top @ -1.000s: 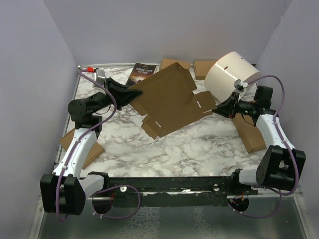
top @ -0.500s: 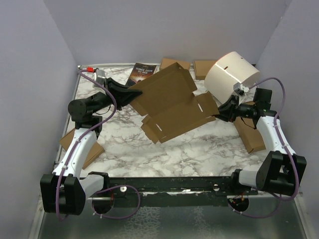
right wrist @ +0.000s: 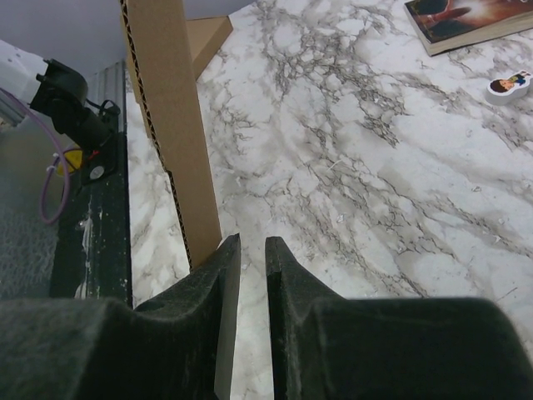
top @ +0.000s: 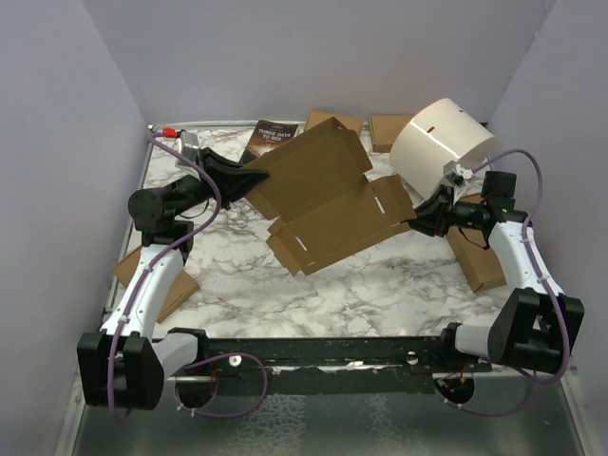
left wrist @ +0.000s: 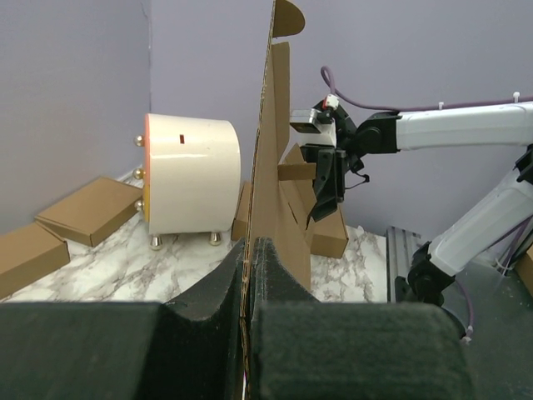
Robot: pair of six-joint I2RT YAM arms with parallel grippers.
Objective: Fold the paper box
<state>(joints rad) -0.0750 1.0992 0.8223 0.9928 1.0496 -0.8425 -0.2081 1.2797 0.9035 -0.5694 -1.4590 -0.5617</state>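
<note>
Now left end effector [left wrist: 248, 250] is clamping box [top: 328, 195] at 9 o'clock; right end effector [right wrist: 250, 243], narrowly parted, is gripping nothing; box may droop.

left gripper [left wrist: 248, 252] clamped on paper box [left wrist: 271, 167] edge; white drum [left wrist: 191, 171] right of box, right gripper [left wrist: 318, 204] just right

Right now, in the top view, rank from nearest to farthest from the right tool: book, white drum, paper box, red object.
1. paper box, beside the right tool, to its left.
2. white drum, just behind.
3. book, far edge, left of centre.
4. red object, far left corner.
</note>
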